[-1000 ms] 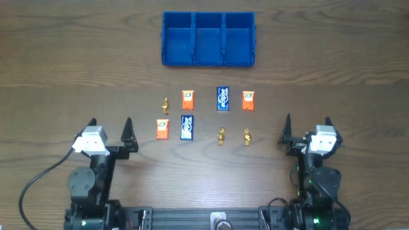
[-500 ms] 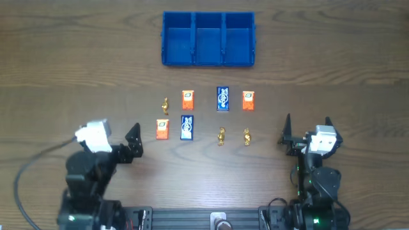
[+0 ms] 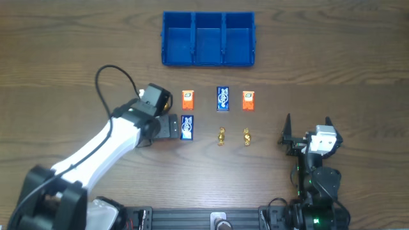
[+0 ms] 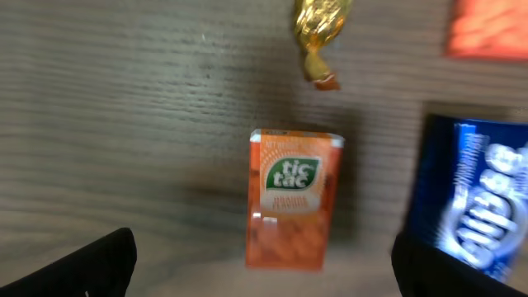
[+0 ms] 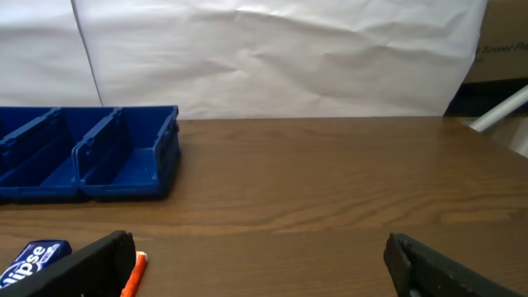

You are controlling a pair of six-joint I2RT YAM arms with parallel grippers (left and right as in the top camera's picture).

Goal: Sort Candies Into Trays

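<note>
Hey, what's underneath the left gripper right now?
An orange candy box lies flat on the table under the open left gripper. In the top view the left arm covers it.

left arm (image 3: 105, 140) extended, jaws apart, right arm (image 3: 317, 163) folded, jaws apart

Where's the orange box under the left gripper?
In the left wrist view, the orange box lies on the table under the open left gripper, a gold candy and a blue pack beside it.

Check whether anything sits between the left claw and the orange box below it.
Nothing visible: the orange box lies uncovered under the open left claw; gold candy and blue box sit beside it.
</note>
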